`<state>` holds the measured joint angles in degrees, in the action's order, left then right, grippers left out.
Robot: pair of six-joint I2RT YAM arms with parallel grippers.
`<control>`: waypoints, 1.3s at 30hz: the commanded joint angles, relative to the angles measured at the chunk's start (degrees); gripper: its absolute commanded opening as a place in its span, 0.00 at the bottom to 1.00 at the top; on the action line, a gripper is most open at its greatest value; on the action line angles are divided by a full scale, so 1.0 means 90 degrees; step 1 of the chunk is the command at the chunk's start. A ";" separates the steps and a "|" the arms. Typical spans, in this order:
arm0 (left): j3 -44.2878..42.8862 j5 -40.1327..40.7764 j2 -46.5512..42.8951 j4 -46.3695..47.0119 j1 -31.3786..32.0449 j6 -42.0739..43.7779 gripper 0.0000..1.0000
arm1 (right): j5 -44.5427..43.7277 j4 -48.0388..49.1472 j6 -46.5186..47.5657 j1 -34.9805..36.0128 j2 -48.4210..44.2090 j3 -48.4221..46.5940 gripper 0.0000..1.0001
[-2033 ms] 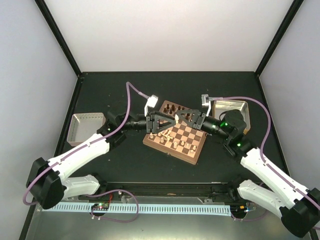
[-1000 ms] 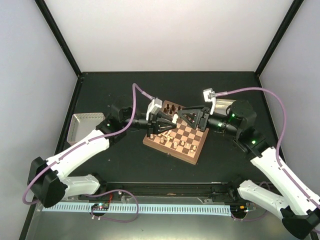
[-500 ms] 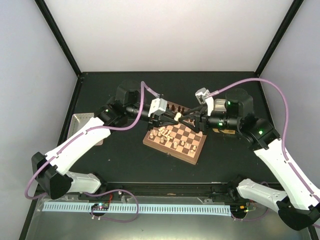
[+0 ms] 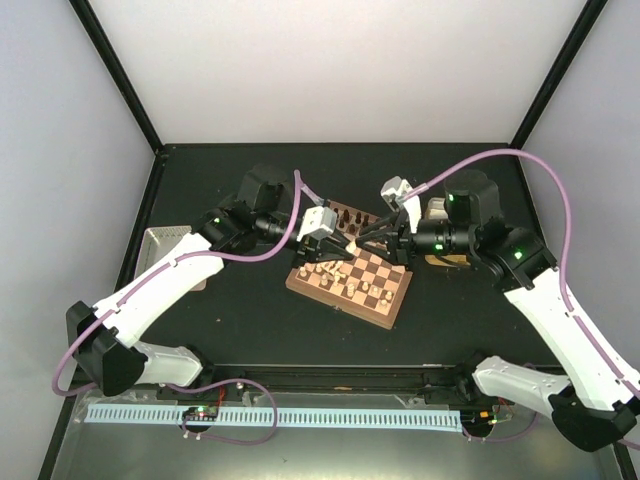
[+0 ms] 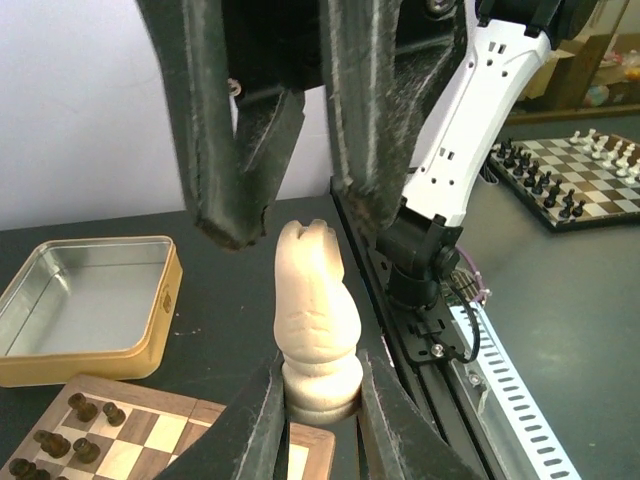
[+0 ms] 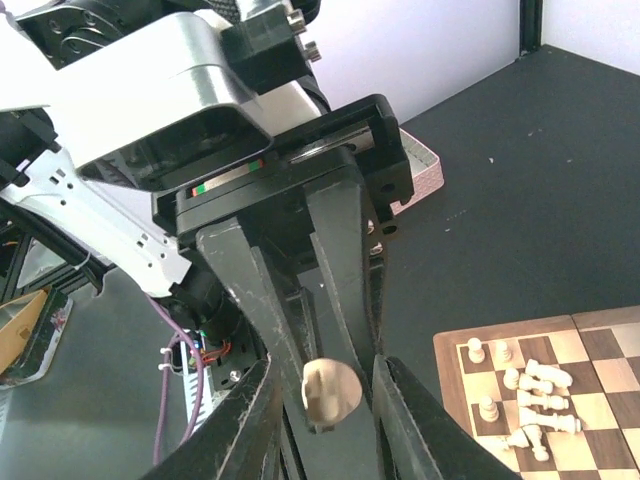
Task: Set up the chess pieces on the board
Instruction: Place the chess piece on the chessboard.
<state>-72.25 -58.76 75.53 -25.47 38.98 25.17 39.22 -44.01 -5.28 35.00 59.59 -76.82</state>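
My left gripper [image 4: 340, 245] is shut on the base of a pale cream chess piece [image 5: 318, 320] and holds it upright in the air above the board's [image 4: 348, 301] far-left part. My right gripper [image 4: 368, 238] faces it tip to tip, jaws open on either side of the piece's top with gaps on both sides. In the right wrist view the cream piece [image 6: 331, 391] sits between my open fingers [image 6: 262, 415]. Several cream pieces [image 4: 325, 270] lie or stand on the board's left squares. Dark pieces [image 4: 345, 213] stand along its far edge.
A grey metal tray [image 4: 165, 245] lies left of the board, partly under the left arm. A gold tin [image 5: 90, 305] lies right of the board, mostly hidden by the right arm in the top view. Pale walls border the table.
Both grippers have shifted a little in the air, still tip to tip above the board's far-left part. The left one holds the cream piece; the right one has closed in around its top.
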 commanded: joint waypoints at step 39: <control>-0.0324 0.0102 0.0052 -0.0148 0.0006 -0.0007 0.04 | 0.0066 -0.0015 -0.0133 0.0146 0.0366 0.0133 0.02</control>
<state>-72.77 -57.67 76.16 -28.27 38.96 24.58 41.17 -45.19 -5.17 35.73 63.83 -76.18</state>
